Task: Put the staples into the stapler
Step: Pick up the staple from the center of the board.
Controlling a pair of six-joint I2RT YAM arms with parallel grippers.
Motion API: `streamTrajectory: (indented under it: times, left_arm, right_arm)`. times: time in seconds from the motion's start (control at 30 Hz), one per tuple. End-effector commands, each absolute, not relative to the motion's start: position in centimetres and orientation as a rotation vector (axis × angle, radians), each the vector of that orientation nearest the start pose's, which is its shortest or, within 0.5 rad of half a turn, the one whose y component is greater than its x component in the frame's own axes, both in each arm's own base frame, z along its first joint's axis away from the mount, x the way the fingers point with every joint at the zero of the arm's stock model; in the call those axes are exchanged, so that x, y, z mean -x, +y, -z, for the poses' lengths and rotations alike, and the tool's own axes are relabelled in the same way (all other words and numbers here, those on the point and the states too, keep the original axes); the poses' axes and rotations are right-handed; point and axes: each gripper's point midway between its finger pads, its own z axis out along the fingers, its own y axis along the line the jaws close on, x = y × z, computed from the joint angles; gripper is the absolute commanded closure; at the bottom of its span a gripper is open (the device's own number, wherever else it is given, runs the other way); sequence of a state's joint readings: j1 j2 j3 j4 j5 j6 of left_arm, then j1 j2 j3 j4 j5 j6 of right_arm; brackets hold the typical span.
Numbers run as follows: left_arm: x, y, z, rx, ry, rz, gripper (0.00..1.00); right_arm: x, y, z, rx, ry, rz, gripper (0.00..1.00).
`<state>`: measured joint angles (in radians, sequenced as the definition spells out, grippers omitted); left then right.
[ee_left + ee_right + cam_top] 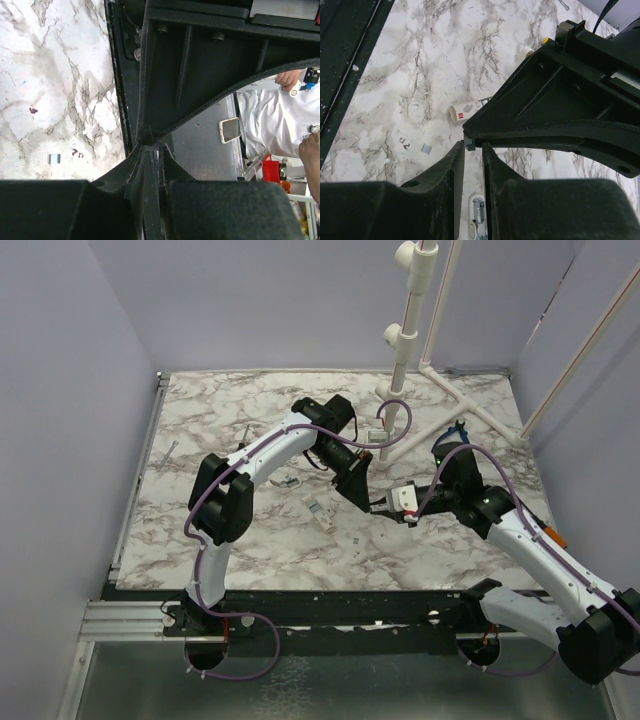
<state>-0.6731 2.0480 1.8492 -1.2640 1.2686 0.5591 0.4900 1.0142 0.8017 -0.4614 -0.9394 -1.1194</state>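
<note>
Above the middle of the table my two grippers meet tip to tip. My left gripper (371, 501) (151, 150) is shut on the staples (151, 147), a short grey strip whose end (469, 145) sticks out from its tips. My right gripper (386, 506) (472, 146) has its jaws on either side of that end, with a narrow gap still showing between them. The stapler (479, 216) lies on the marble under the right fingers, white with its metal channel showing. In the top view the stapler is in sight by my left arm.
A small white oblong box (467, 111) with a red mark lies on the table beyond the grippers. A loose little grey piece (426, 148) (54, 158) lies on the marble nearby. A white pipe stand (405, 340) rises at the back right.
</note>
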Motion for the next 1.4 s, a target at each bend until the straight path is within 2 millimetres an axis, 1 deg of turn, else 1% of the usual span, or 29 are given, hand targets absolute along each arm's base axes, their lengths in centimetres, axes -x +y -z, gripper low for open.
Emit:
streamTrajectory:
  times: [0.0, 0.57, 0.9, 1.0, 1.17, 1.37]
  left_arm:
    - [-18.9, -35.9, -22.4, -1.518, 1.915, 1.904, 0.91]
    - [-19.0, -35.9, -22.3, -1.511, 1.912, 1.917, 0.91]
    - [-19.0, -35.9, -22.1, -1.510, 1.917, 1.915, 0.91]
    - [-19.1, -35.9, -22.2, -1.510, 1.915, 1.912, 0.87]
    - [-19.2, -35.7, -22.1, -1.520, 1.905, 1.899, 0.75]
    - [-19.2, -35.3, -22.2, -1.551, 1.871, 1.874, 0.68]
  right_arm:
    - [-19.2, 23.9, -19.7, 1.742, 1.004, -0.652, 0.78]
    - [-18.4, 24.2, -19.7, 1.741, 0.992, -0.715, 0.84]
    - [-18.1, 24.4, -19.8, 1.737, 0.999, -0.752, 0.92]
    - [-18.0, 24.4, -19.8, 1.738, 1.001, -0.757, 0.94]
    - [-18.0, 24.3, -19.7, 1.738, 1.010, -0.756, 0.96]
    - [-18.0, 24.3, -19.6, 1.738, 1.017, -0.759, 0.98]
